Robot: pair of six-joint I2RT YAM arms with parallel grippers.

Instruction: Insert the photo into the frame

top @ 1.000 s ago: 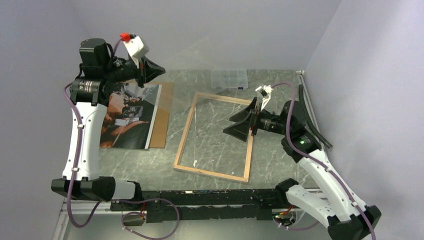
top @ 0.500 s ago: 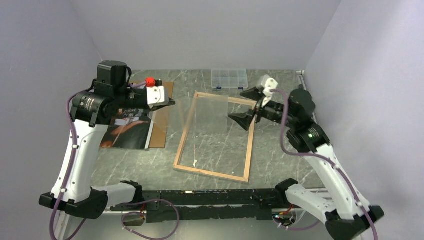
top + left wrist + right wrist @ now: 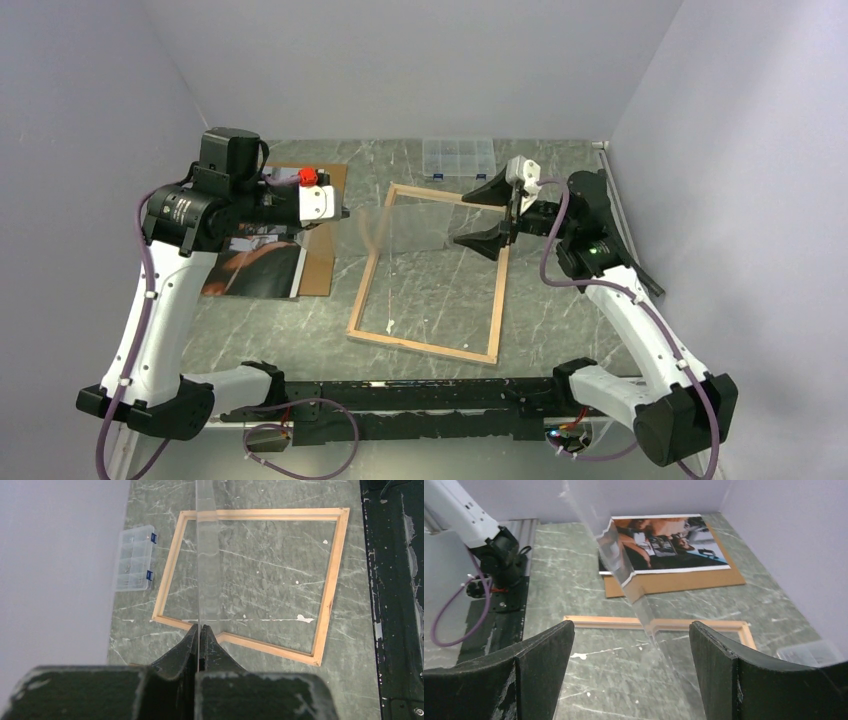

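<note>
Left tool (image 3: 200, 630) clenched the clear pane (image 3: 207, 555): likely stiff, slick, fragile. Right tool (image 3: 631, 625) gaped; the edge between its jaws suited gripping.

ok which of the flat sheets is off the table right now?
The clear pane, pinched edge-on in the left gripper and held up over the frame. The photo lies flat on the brown backing board, which rests on the table.
</note>
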